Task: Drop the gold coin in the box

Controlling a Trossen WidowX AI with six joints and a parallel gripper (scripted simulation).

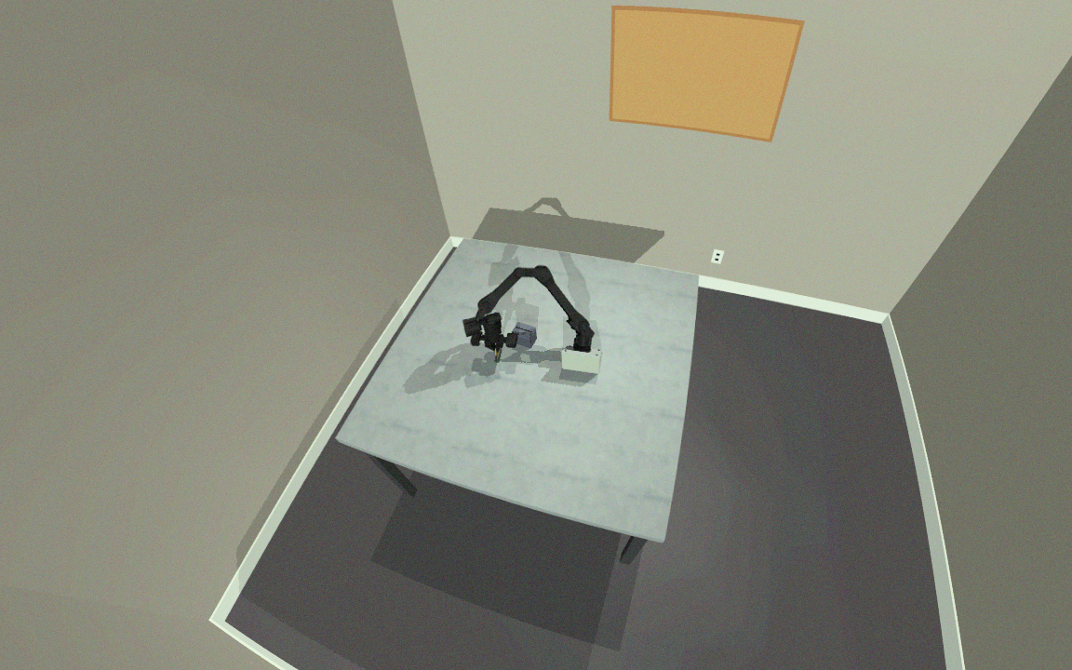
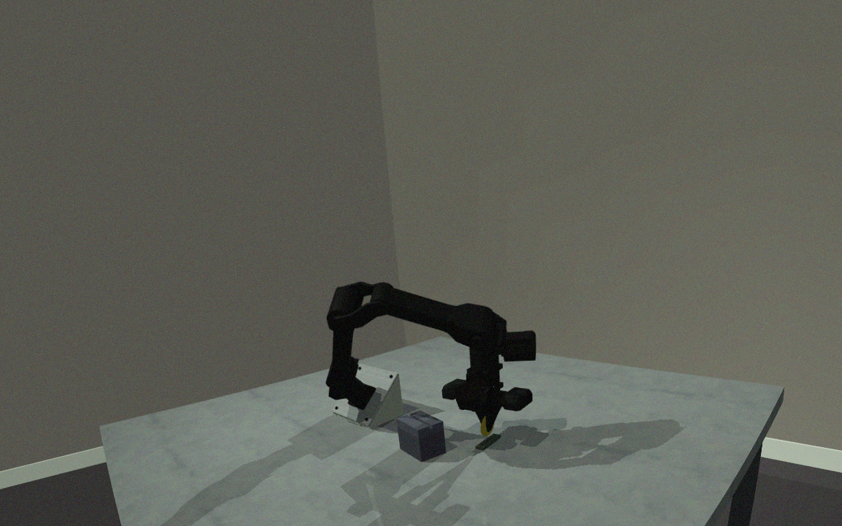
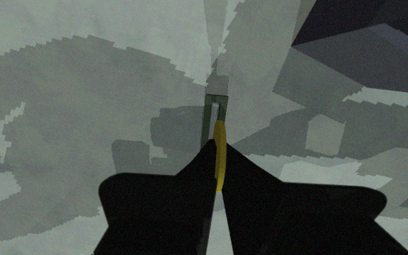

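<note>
Coin (image 3: 219, 159): thin gold disc, seen edge-on in the wrist view, pinched between the two black fingers. Its far rim sticks out past the fingertips. In the exterior view it (image 2: 485, 425) hangs below the gripper, lifted just off the table and apart from the holder.

Holder (image 3: 214, 115): shallow dark-green strip directly beyond the coin in the wrist view, its groove showing bare. In the exterior view it (image 2: 486, 443) lies flat on the table just below and to the right of the box.

Gripper (image 2: 489, 418): pointing straight down, jaws closed almost fully onto the faces of the coin; nothing else touched. In the top view it (image 1: 495, 350) sits left of the box.

Box (image 2: 421, 435): closed, grey, standing near the holder on its left in the exterior view. The slot in the lid is faint in the exterior view. A corner of the box (image 3: 363, 60) shows at the upper right of the wrist view.

Table (image 2: 639, 444): grey slab carrying all of the above and the arm's base.

Progress, as judged: pickup appears done, coin out of the holder. Remaining: carry it over the box, line the edge up with the slot, release.
</note>
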